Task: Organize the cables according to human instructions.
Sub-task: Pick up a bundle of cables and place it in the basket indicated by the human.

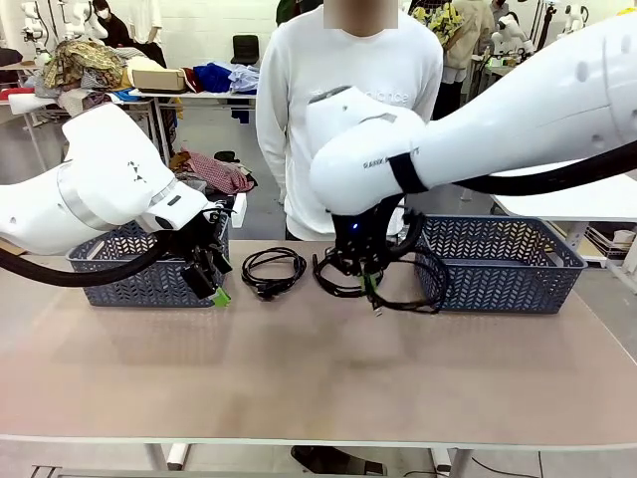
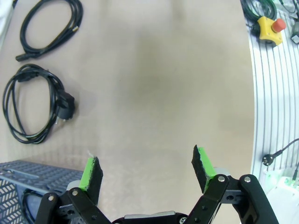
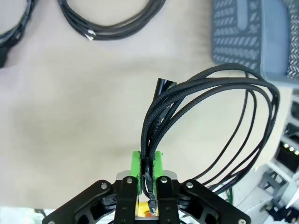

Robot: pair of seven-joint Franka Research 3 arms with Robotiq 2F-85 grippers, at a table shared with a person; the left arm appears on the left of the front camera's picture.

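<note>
right fingers (image 3: 135,164): pinching a black braided cable (image 3: 205,79) — loop hanging over desk (image 3: 70,116)
left fingers (image 2: 91,173): spread wide, by a basket (image 2: 28,177)

Pretty muted setup colour-wise: the table (image 1: 318,378) is a plain matte beige, the left basket (image 1: 129,277) and right basket (image 1: 513,267) are both grey-blue with a herringbone cut-out pattern, and the loose cables (image 1: 272,270) are plain black. The braided cable (image 3: 187,88) is black too but with a fine woven texture, and the left gripper (image 2: 145,157) and right gripper (image 3: 146,163) are black with bright green pads (image 2: 88,172) on glossy white arms (image 1: 518,110). The only real pops of colour are a yellow box (image 2: 266,29) with a red button (image 2: 279,23) beside a ribbed silver rail (image 2: 271,102), and the person's sweater (image 1: 338,70) is plain white.
</note>
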